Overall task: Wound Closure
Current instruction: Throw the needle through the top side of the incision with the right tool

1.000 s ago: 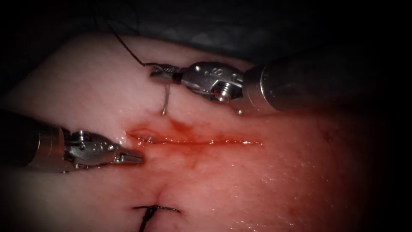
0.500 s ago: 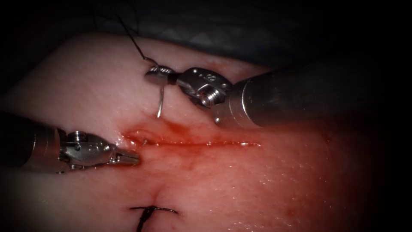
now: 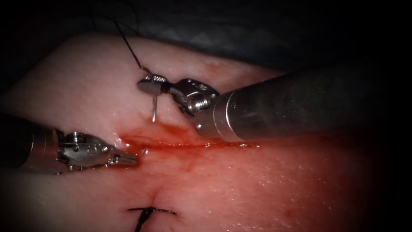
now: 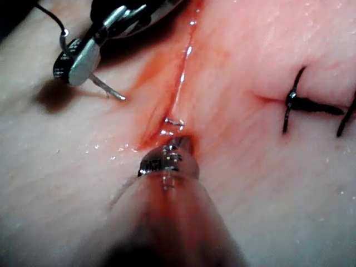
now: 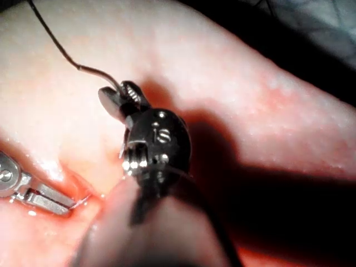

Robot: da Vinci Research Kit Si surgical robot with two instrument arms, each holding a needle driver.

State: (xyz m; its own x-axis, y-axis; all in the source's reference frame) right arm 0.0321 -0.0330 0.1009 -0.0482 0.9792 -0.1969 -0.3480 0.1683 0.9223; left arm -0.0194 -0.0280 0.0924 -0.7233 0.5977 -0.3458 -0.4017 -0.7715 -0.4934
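Note:
The tissue has a cut running across it, wet with red fluid. My right tool is shut on the curved needle near its tail, where the black thread joins. The needle dips into the tissue on the far side of the cut's left end. A small metal tip shows inside the cut. My left tool lies shut and holding nothing, just left of that tip.
A finished black stitch with knot and short ends sits on the near side of the tissue. The right tool's thick shaft hangs over the cut's right half. The thread trails off the tissue's far edge into the dark.
The right tool has moved left and lower with the needle, its shaft swinging down over the cut. The needle stands shorter above the tissue. The left tool has barely moved.

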